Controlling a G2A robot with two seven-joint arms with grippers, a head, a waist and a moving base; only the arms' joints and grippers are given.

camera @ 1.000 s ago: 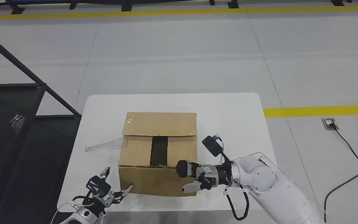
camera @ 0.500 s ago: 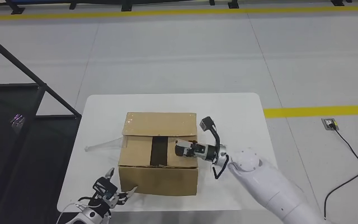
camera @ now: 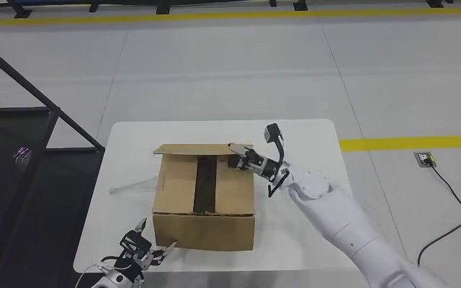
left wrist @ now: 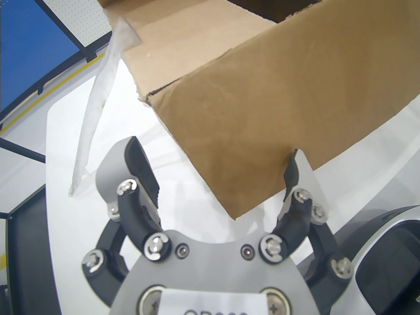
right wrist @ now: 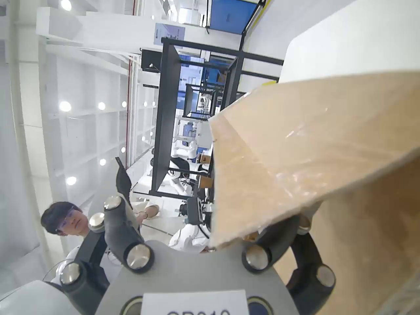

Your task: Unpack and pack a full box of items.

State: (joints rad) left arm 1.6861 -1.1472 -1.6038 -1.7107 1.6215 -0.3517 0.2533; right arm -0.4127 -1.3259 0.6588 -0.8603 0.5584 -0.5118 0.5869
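The cardboard box (camera: 205,209) is sitting mid-tabletop (camera: 302,137). The right gripper (camera: 241,160), jaws spread, is cradling the right corner of the far flap (camera: 202,150) without pinching it. The left gripper (camera: 153,239) is gaping wide beside the box's near-left corner. The flap is probably light, stiff and easily creased, so its free edge is the place to grip.

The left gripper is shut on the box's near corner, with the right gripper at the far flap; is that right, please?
Not quite: the left wrist view shows the left gripper open, astride the near corner of the box. The right gripper is at the far flap.
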